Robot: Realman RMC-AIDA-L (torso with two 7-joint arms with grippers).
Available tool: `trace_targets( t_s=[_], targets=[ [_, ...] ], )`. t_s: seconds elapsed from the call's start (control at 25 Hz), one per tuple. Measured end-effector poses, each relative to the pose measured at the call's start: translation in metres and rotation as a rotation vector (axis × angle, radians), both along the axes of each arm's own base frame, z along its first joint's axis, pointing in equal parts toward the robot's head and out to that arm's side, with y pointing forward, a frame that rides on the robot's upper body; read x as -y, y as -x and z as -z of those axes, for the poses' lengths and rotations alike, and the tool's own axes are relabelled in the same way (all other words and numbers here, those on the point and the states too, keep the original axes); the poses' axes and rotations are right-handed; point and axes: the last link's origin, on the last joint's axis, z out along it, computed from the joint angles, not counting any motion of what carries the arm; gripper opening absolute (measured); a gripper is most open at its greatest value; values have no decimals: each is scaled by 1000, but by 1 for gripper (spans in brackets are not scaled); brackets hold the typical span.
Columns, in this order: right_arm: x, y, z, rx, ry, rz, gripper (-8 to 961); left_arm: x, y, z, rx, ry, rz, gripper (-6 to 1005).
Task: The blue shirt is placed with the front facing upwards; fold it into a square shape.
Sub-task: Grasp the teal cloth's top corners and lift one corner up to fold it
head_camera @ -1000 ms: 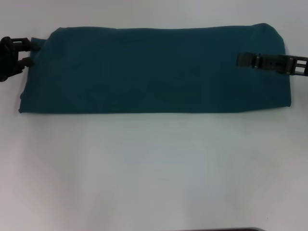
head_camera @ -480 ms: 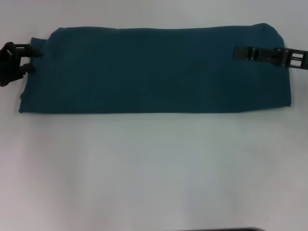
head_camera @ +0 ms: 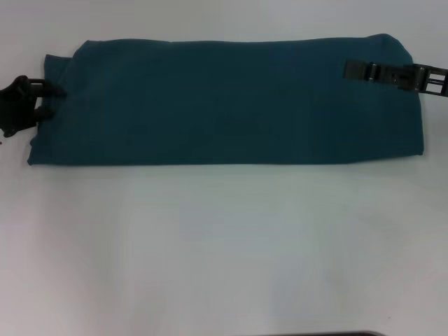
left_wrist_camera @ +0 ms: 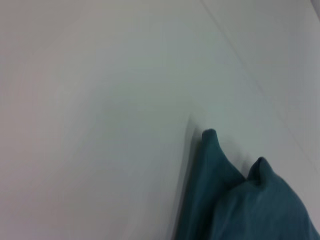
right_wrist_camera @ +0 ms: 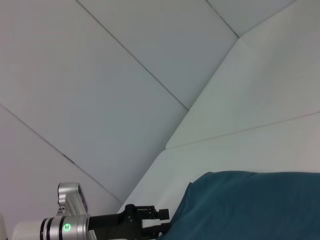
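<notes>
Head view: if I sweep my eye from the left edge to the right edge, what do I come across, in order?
Left gripper at the shirt's left end → the blue shirt, folded into a long strip on the white table → right gripper reaching in over the shirt's right end.

Left gripper (head_camera: pixel 49 101) now lower, nearer shirt

White table (head_camera: pixel 224 245); folded blue shirt (head_camera: pixel 224 101) flat on it

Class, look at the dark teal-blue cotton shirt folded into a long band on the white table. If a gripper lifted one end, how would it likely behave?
The dark teal-blue cotton shirt would probably droop, not stay stiff: its edges look soft and rounded. Its layers may slide apart, since the end by the left gripper already shows loose, uneven folds. It likely won't roll or tip, lying flat on the white table. The right gripper sits over the other end.
</notes>
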Motion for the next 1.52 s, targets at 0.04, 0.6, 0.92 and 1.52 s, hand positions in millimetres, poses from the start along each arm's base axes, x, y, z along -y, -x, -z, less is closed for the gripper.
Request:
trace_targets(
  t_s=[0.04,0.6,0.92,1.52],
  targets=[
    [0,0,0,0,0,0,924,0,0,1,-1,3,1,476],
    [3,-2,0,-8,9,12,925,0,-11,-13,41,0,46,476],
    [2,-2,0,-8,9,14,925,1,-7,-15,28,2,33,477],
    [2,-2,0,-14,8,28,924,12,1,-12,28,38,1,482]
  ],
)
